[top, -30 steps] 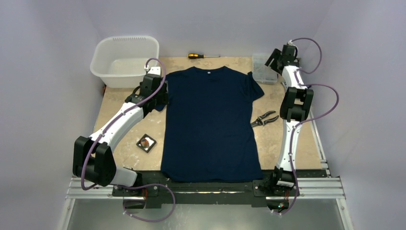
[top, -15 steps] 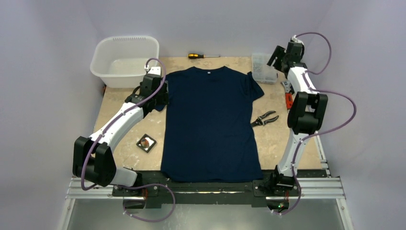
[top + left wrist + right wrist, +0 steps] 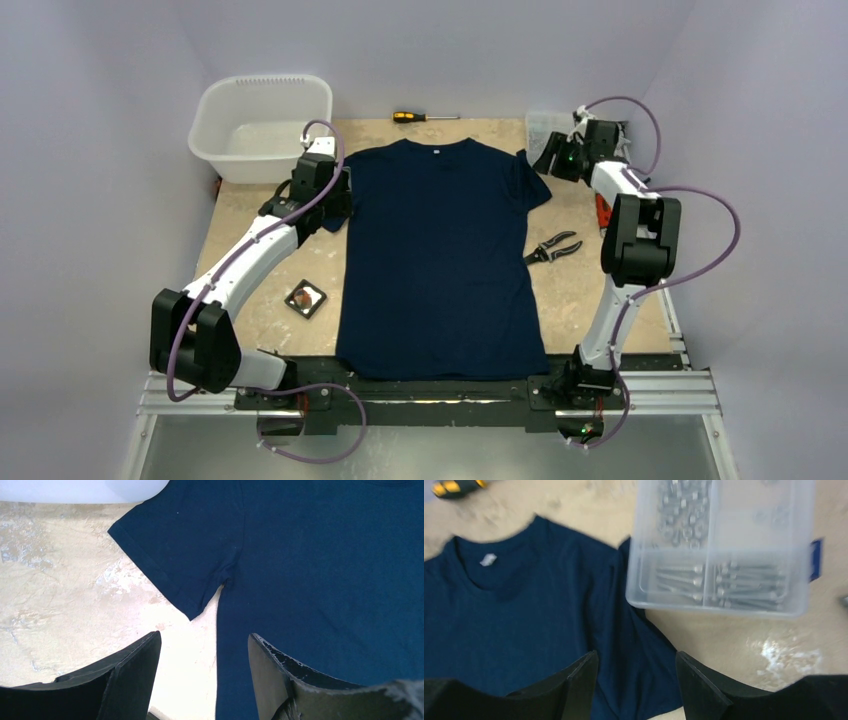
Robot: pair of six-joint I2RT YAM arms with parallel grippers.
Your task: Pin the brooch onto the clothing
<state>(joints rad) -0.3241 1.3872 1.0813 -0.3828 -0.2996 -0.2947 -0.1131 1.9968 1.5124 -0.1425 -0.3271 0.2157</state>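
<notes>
The left gripper [image 3: 204, 680] and right gripper [image 3: 636, 685] are shown parted and empty, one near each sleeve of the single T-shirt [image 3: 440, 250]. The one brooch [image 3: 306, 297] is seen in the one small tray [image 3: 291, 300] beside the shirt. A sleeve could be snagged by a low jaw, rumpling the cloth.

The top camera looks down from behind the arm bases over the whole table [image 3: 250, 260]. The wrist cameras sit close, facing far: the left one over the T-shirt [image 3: 440, 250] at its left sleeve [image 3: 175, 555], the right one over its right sleeve [image 3: 639, 645].
</notes>
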